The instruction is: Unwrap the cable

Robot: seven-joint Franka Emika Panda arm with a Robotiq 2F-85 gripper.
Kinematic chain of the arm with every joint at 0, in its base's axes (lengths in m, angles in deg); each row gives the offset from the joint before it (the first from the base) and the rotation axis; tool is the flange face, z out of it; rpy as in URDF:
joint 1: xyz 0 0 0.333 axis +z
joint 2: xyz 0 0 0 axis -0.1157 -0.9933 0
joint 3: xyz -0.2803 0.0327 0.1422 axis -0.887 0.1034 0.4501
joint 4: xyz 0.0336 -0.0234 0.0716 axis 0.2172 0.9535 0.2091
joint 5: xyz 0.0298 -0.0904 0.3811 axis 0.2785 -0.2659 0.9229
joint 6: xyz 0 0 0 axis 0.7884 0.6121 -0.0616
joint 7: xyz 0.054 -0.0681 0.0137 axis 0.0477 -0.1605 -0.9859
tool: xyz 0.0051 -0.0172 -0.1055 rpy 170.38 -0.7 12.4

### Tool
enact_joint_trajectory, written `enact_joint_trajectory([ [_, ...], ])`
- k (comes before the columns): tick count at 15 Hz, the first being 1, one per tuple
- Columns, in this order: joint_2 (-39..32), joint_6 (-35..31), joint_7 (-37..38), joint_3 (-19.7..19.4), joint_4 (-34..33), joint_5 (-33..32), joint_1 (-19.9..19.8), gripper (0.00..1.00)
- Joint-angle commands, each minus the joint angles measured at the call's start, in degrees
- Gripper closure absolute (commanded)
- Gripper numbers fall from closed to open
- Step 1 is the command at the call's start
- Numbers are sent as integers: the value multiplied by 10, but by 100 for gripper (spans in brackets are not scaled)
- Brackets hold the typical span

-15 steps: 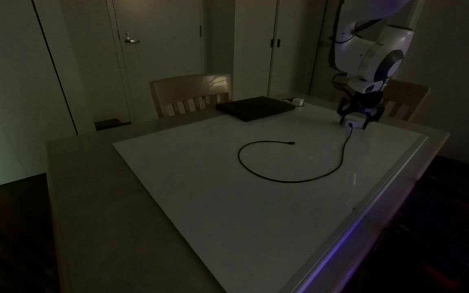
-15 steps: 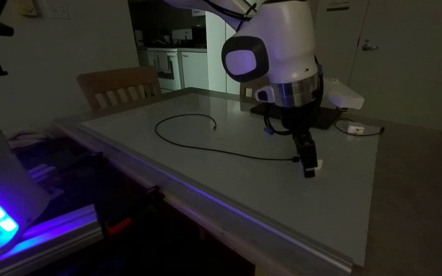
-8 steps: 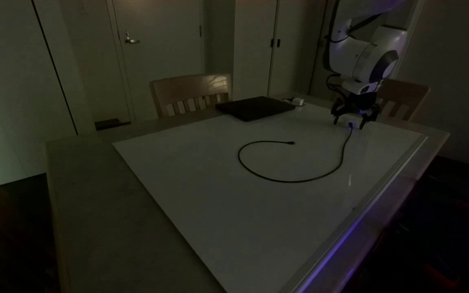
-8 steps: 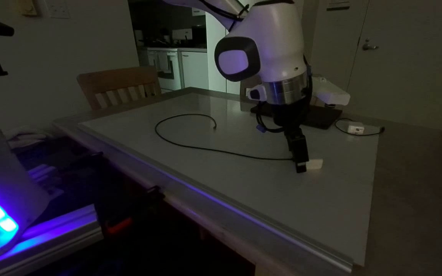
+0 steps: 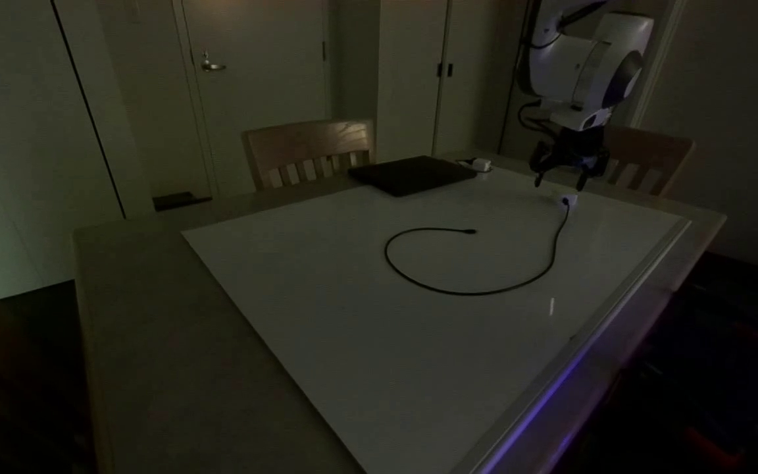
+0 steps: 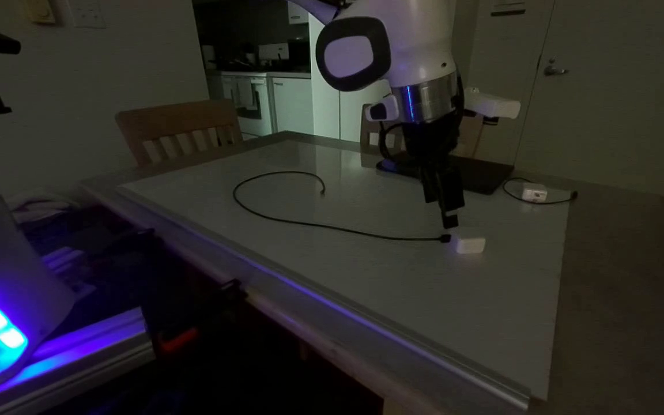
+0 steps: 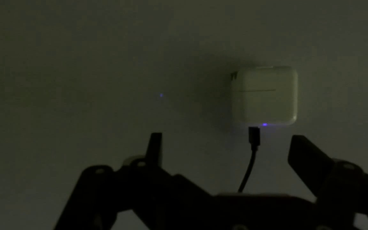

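The thin black cable (image 5: 478, 293) lies in one loose open curve on the white board, seen in both exterior views (image 6: 297, 222). Its free end (image 5: 470, 231) lies near the board's middle. Its other end meets the edge of a small white plug block (image 7: 267, 95); I cannot tell whether it is plugged in. The block also shows in both exterior views (image 5: 570, 199) (image 6: 470, 245). My gripper (image 7: 227, 135) is open and empty above the cable's block end. The cable (image 7: 250, 166) runs between its spread fingers in the wrist view, below them and untouched.
A flat dark slab (image 5: 413, 175) lies at the board's far edge. Beside it is another small white block with a short dark cord (image 6: 534, 193). A raised rail (image 6: 320, 291) runs along one board edge. Wooden chairs (image 5: 313, 148) stand around the table. The room is dim.
My gripper has risen off the board from around the white block and shifted slightly left in both exterior views. It stays open. The cable and block look unmoved.
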Motion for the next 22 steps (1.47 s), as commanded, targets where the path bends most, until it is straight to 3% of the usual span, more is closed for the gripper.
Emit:
enact_joint_trajectory([
  [1,-4,98,0,-62,-12,-74,39,0],
  [4,16,157,-10,-70,-68,-149,44,0],
  [5,77,119,-1,-30,-83,-211,20,0],
  [8,122,100,-17,15,-92,-297,28,0],
  [9,65,120,-1,-20,-93,-251,43,0],
  [13,103,125,-27,12,-102,-293,34,0],
  [14,173,92,-46,74,-93,-362,-9,0],
  [17,213,82,-68,137,-81,-444,-44,0],
  [22,274,102,-74,299,-81,-629,-173,0],
])
